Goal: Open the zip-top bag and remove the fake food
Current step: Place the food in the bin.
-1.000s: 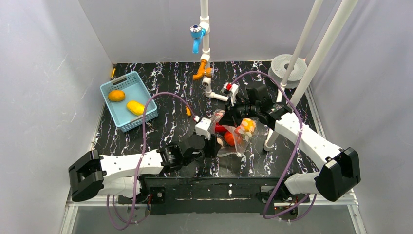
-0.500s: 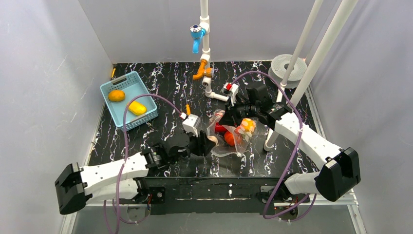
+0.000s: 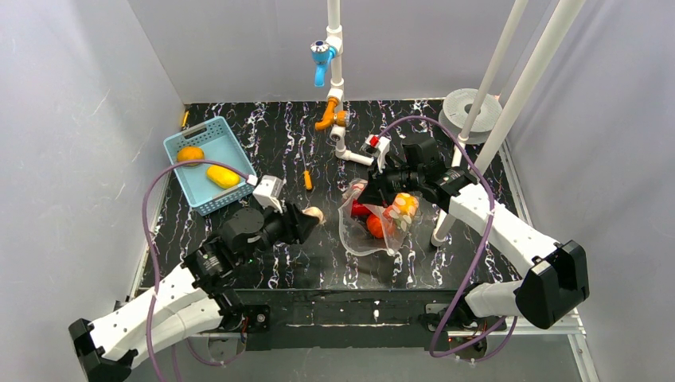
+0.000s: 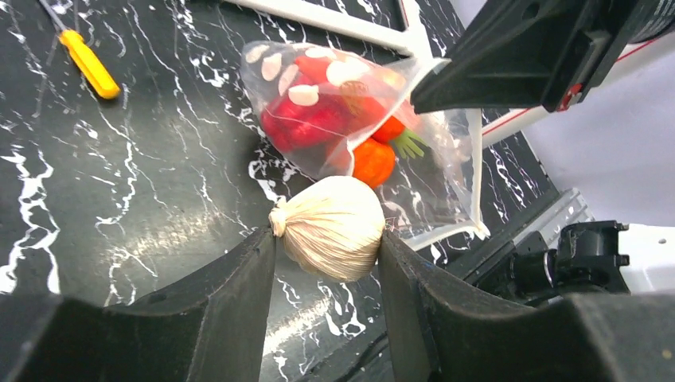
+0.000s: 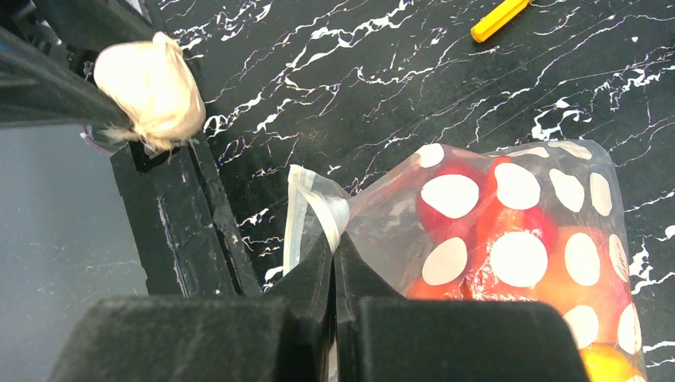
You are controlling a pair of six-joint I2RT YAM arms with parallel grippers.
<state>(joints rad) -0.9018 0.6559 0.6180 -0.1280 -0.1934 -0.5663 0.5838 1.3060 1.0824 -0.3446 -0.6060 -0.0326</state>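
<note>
The zip-top bag [image 3: 372,229] is clear with white dots and lies open-mouthed on the black marble table. Red and orange fake food [image 5: 509,239] shows through it. My right gripper [image 5: 334,243] is shut on the bag's zip rim and holds that edge up. My left gripper [image 4: 326,240] is left of the bag, shut on a cream, ribbed garlic-like bulb [image 4: 331,228], which is clear of the bag [image 4: 342,103]. From above, the bulb [image 3: 314,214] hangs between the bag and the basket.
A light blue basket [image 3: 231,151] at the back left holds an orange piece [image 3: 189,155] and a yellow piece [image 3: 223,177]. A small orange-handled screwdriver [image 3: 307,180] lies mid-table. White pipes with a blue tap [image 3: 321,56] stand behind, and slanted poles [image 3: 509,87] rise at right.
My left arm has drawn back to the left, away from the bag's mouth, carrying the cream bulb. The right gripper and the bag have stayed put.
</note>
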